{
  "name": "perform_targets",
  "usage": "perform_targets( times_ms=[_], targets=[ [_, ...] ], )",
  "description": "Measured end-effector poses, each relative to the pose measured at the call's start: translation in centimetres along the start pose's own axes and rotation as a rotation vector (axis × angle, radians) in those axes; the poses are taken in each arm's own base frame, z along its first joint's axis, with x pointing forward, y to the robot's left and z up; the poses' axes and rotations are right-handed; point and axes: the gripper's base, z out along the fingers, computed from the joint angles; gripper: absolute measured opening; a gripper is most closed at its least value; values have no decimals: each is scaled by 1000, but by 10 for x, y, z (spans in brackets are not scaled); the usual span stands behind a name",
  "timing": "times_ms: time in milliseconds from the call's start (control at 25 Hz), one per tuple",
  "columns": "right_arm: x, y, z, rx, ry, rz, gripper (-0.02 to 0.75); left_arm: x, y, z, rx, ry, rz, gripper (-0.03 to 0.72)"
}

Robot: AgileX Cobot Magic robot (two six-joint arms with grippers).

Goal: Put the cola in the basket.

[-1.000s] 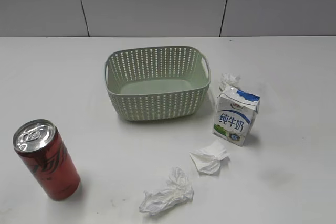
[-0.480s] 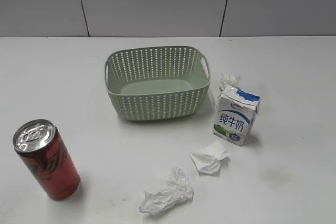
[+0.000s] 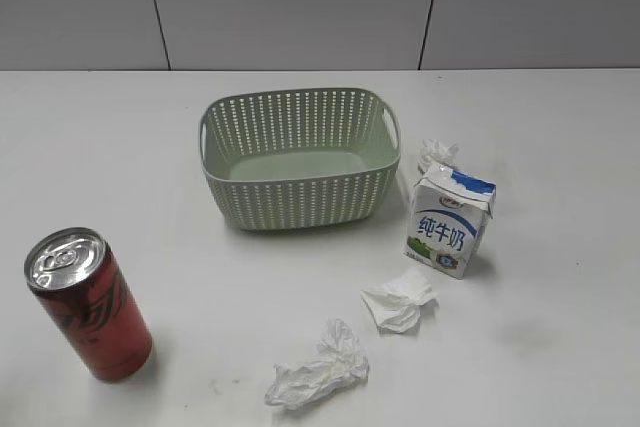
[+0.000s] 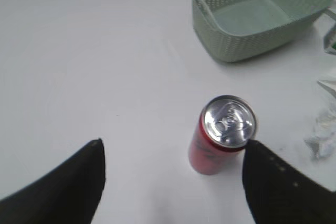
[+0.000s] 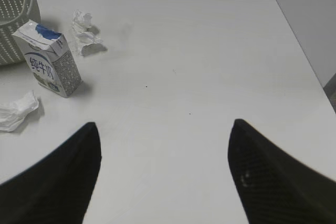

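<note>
The cola (image 3: 92, 305) is a tall slim red can with a silver top, upright at the front left of the white table. The pale green basket (image 3: 300, 197) stands empty at the middle back, apart from the can. In the left wrist view my left gripper (image 4: 173, 142) is open above the table, and the cola (image 4: 219, 137) stands upright just inside its right finger, not held; the basket (image 4: 247, 38) shows at the top right. My right gripper (image 5: 164, 125) is open and empty over bare table. Neither gripper shows in the exterior view.
A white-and-blue milk carton (image 3: 450, 221) stands right of the basket, also in the right wrist view (image 5: 49, 59). Crumpled tissues lie behind the carton (image 3: 437, 154), before it (image 3: 400, 301) and at the front middle (image 3: 318, 371). The table's right edge (image 5: 302, 45) shows in the right wrist view.
</note>
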Motion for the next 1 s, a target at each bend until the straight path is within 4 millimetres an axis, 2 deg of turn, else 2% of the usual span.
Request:
perform_targets(
  times_ms=[200,520,760,1000],
  targets=[
    [0,0,0,0,0,0,571,-17,-3,30,105,124,71,606],
    [0,0,0,0,0,0,571,-26,-27,66,230,329,283,600],
    [0,0,0,0,0,1,571,-30,-30,104,252,505,288,631],
    [0,0,0,0,0,1,571,-29,-28,136,234,591,289,647]
  ],
)
